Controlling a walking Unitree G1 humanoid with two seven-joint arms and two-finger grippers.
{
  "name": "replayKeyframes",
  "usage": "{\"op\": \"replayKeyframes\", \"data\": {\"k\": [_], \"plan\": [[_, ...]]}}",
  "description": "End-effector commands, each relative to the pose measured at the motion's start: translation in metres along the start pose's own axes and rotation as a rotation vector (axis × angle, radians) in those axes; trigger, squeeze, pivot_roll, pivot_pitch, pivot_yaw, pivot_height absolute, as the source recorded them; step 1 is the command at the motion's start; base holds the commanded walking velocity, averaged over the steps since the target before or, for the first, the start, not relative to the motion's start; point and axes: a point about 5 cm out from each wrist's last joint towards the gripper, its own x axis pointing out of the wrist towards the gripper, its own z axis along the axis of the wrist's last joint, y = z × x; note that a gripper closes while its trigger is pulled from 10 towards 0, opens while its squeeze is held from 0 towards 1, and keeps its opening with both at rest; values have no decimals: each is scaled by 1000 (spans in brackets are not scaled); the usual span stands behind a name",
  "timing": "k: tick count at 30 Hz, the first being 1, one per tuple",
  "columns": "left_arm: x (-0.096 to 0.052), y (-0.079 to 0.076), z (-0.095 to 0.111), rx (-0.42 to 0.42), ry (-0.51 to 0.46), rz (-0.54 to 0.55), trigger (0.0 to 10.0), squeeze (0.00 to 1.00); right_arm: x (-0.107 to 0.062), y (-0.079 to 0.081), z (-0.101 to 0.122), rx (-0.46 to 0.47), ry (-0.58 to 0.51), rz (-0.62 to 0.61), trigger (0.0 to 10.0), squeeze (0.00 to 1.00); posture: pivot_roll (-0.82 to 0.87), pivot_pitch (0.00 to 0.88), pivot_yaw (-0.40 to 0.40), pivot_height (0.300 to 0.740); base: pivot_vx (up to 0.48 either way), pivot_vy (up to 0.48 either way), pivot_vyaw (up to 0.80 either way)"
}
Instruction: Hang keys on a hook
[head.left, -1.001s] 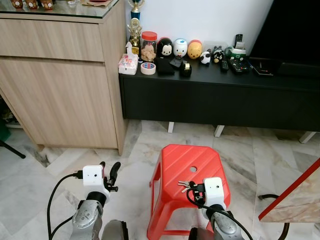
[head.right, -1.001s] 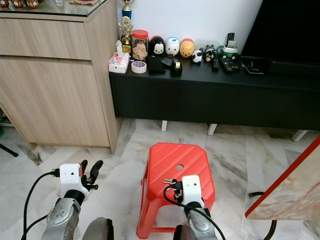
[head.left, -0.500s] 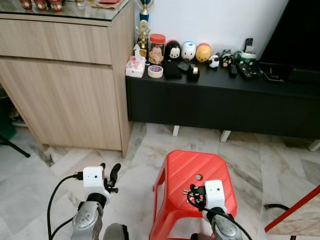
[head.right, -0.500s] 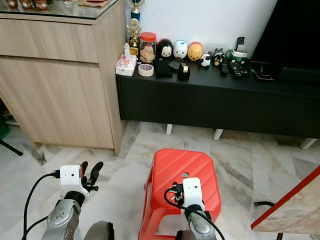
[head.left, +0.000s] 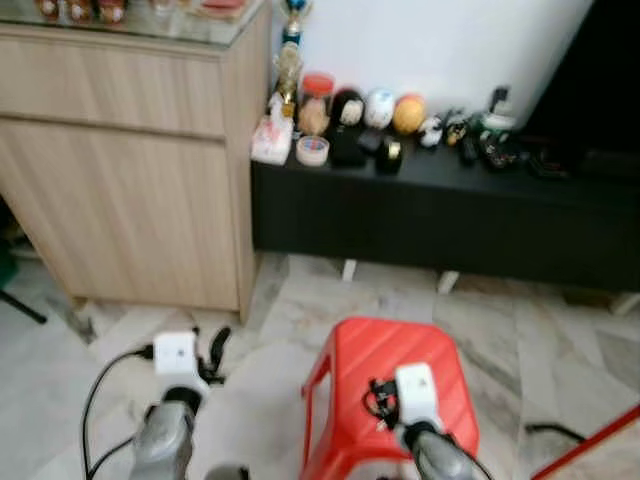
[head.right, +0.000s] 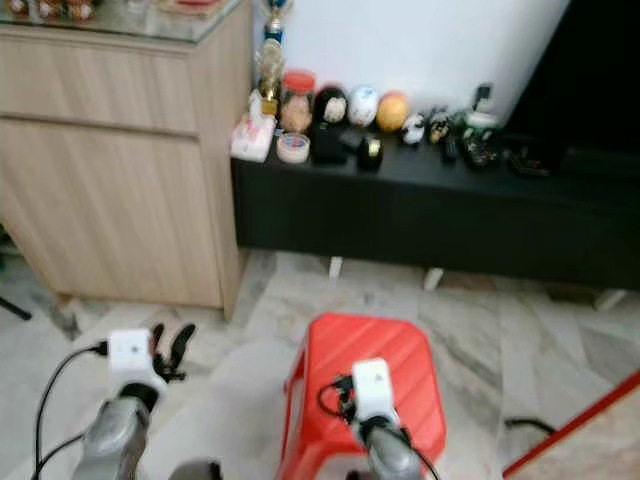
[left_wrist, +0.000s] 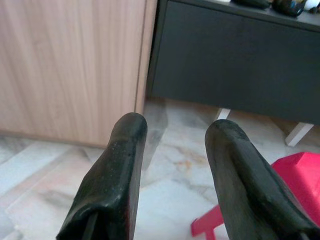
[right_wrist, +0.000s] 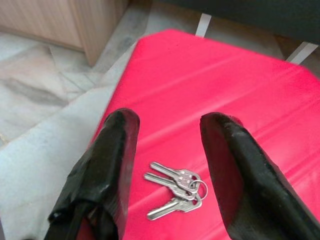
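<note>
Since a second ago the head camera has swung and tilted, so the whole scene has shifted and gone blurry; the keys, seen then ahead of the right pincer on the stool, are mostly hidden behind its black fingers in the head views now.

Seen from the right wrist, the keys (right_wrist: 176, 190) lie flat on the red stool (right_wrist: 235, 95), a small silver bunch on a ring, on the seat between the two black fingers (right_wrist: 102, 170) and touched by neither. The right pincer (right_wrist: 170, 175) hangs just above the seat with its fingers spread apart, the forearm reaching forward from low in the head view over the stool's near edge (head.left: 385, 400).

Out to the left, the left pincer (left_wrist: 175, 150) is held over the marble floor (left_wrist: 165, 170), fingers also apart and holding nothing, pointing toward the gap between the wooden cabinet (head.left: 130, 170) and the black TV surface (head.left: 440, 210). A row of small figures and a tape roll (head.left: 312, 150) sits on that surface.
</note>
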Motion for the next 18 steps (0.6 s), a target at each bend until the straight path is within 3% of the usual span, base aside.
{"op": "replayKeyframes", "data": {"k": [1, 6, 18], "plan": [[-1, -7, -4, -13, 11, -19, 10000, 0, -3, -8, -10, 3, 57, -13, 10000, 0, 66, 19, -114, 623, 0, 0, 0], [0, -7, -4, -13, 11, -22, 10000, 0, -3, -12, -9, 1, 48, -26, 10000, 0, 66, 20, -114, 623, 0, 0, 0], [0, -6, -5, -6, 13, -21, 10000, 0, -3, -13, -9, 1, 50, -33, 10000, 0, 68, 21, -114, 623, 244, 0, 0]]}}
